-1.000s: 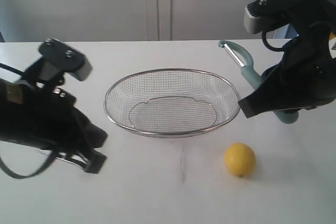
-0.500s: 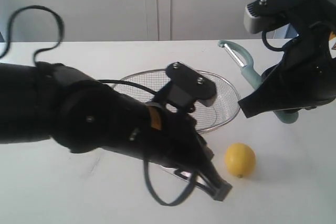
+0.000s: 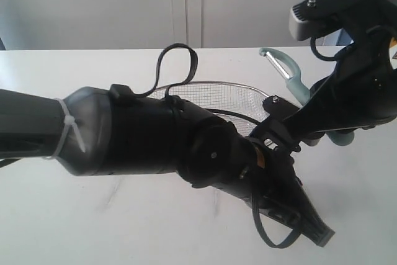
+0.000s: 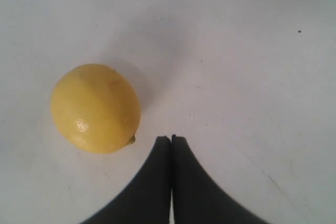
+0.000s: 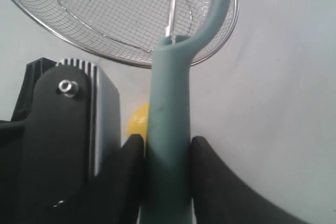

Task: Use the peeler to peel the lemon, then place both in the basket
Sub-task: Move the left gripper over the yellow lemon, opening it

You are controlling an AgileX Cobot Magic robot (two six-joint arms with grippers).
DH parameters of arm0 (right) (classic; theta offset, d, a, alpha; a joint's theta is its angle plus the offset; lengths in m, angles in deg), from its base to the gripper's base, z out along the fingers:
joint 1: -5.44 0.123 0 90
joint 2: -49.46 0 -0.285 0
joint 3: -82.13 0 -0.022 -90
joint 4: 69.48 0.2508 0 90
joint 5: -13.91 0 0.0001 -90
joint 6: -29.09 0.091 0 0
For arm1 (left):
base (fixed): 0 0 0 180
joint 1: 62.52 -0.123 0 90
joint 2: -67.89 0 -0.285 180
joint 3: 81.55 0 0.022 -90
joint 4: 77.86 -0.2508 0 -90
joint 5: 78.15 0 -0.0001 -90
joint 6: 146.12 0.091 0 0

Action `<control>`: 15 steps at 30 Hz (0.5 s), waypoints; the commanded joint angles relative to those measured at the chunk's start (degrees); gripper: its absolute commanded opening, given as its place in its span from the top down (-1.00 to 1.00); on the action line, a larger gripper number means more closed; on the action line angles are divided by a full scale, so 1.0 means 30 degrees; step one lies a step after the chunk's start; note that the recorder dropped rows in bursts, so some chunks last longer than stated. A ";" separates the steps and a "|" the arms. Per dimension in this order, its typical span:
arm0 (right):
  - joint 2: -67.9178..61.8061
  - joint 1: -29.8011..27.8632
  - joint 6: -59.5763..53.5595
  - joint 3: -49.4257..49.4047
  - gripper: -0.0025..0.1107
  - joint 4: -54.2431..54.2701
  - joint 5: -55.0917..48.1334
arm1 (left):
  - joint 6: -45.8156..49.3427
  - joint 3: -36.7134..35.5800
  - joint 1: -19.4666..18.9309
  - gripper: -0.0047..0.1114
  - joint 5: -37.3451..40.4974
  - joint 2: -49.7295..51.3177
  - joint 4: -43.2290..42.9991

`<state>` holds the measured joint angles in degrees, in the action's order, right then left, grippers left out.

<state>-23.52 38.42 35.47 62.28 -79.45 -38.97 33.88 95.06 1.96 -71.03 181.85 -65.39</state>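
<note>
Nearest, the left gripper point(image 4: 171, 140) hovers over the white table point(image 4: 252, 51) with its jaws pressed together, tips just beside the small round bright yellow lemon point(image 4: 95, 107), not touching it. Beyond lies the wide oval silver wire-mesh basket point(image 5: 105, 9), holding nothing. Farther right, the right gripper point(image 5: 167, 153) clamps the handle of the slim pale teal-green plastic peeler point(image 5: 167, 93), raised off the table. The step looks like securing the lemon. The left jaws must first spread and straddle it.
</note>
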 commanded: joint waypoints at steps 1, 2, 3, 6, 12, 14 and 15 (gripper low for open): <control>0.0142 -0.0178 0.0063 -0.0061 0.96 -0.0071 0.0237 | 0.0000 0.0120 0.0078 0.92 -0.1244 0.0477 0.0115; 0.0142 -0.0178 0.0063 -0.0061 0.96 -0.0071 0.0237 | 0.0000 0.0120 0.0078 0.92 -0.1471 0.0606 0.0090; 0.0142 -0.0178 0.0063 -0.0061 0.96 -0.0071 0.0237 | 0.0000 0.0120 0.0078 0.92 -0.1587 0.0645 0.0090; 0.0142 -0.0178 0.0063 -0.0061 0.96 -0.0071 0.0237 | 0.0000 0.0120 0.0078 0.92 -0.1681 0.0735 0.0072; 0.0142 -0.0178 0.0063 -0.0061 0.96 -0.0071 0.0237 | 0.0000 0.0120 0.0078 0.92 -0.2181 0.0735 0.0072; 0.0142 -0.0178 0.0063 -0.0061 0.96 -0.0071 0.0237 | 0.0000 0.0120 0.0078 0.92 -0.2181 0.0735 0.0072; 0.0142 -0.0178 0.0063 -0.0061 0.96 -0.0071 0.0237 | 0.0000 0.0120 0.0078 0.92 -0.2181 0.0735 0.0072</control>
<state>-23.52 38.11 35.47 62.28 -79.91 -38.86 33.88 95.05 1.96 -77.06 184.20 -65.39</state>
